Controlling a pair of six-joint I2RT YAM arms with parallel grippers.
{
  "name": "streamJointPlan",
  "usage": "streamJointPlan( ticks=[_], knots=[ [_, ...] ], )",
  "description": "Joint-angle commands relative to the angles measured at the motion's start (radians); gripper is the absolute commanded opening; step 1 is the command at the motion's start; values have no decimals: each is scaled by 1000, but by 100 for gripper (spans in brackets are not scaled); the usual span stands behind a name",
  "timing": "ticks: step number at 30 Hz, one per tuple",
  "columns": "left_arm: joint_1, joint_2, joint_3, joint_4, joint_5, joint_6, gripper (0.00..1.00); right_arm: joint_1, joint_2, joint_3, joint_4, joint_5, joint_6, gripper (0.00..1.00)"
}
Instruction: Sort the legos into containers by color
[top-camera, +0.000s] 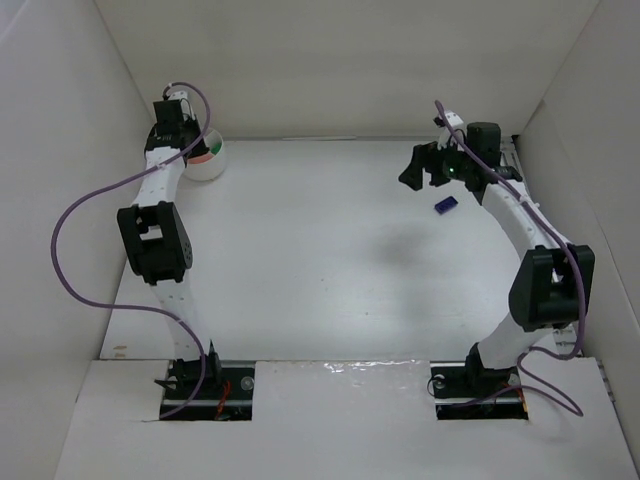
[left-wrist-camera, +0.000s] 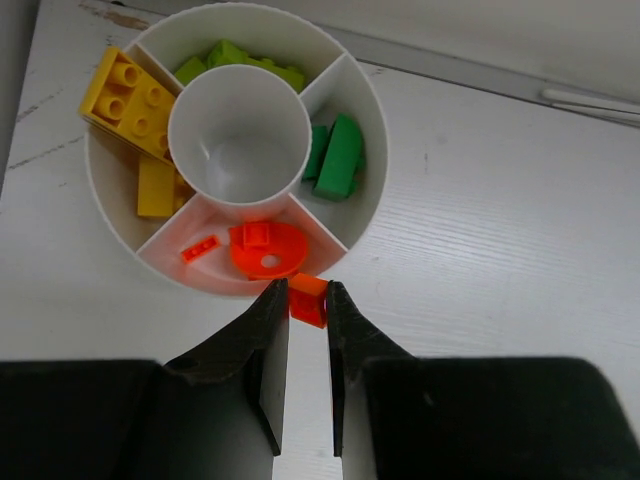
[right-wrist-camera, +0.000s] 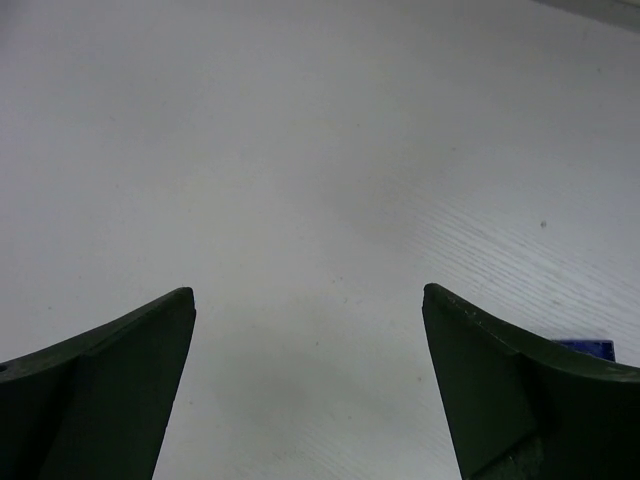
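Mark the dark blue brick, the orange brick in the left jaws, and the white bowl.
dark blue brick (top-camera: 446, 205), top view, its upper face.
orange brick (left-wrist-camera: 308, 300), left wrist view, part showing between the jaws.
white bowl (left-wrist-camera: 240, 150), left wrist view, bare centre cup.

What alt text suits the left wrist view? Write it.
Left gripper pinches an orange brick at the near rim of a sectioned white bowl. Its outer sections hold bricks sorted by colour; the centre cup is empty.
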Motion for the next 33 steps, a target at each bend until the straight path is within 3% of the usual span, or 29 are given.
streamJointPlan(
  ticks=[1, 7, 22, 33],
  knots=[
    [9, 7, 52, 17, -57, 33, 0, -34, 35, 54, 21, -45, 83, 100],
    [19, 43, 85, 17, -97, 33, 0, -34, 46, 54, 50, 70, 93, 100],
    [19, 103, 141, 26, -155, 52, 0, -14, 55, 63, 60, 89, 83, 100],
    [19, 103, 131, 26, -144, 52, 25, -4, 64, 73, 60, 98, 74, 100]
  ],
)
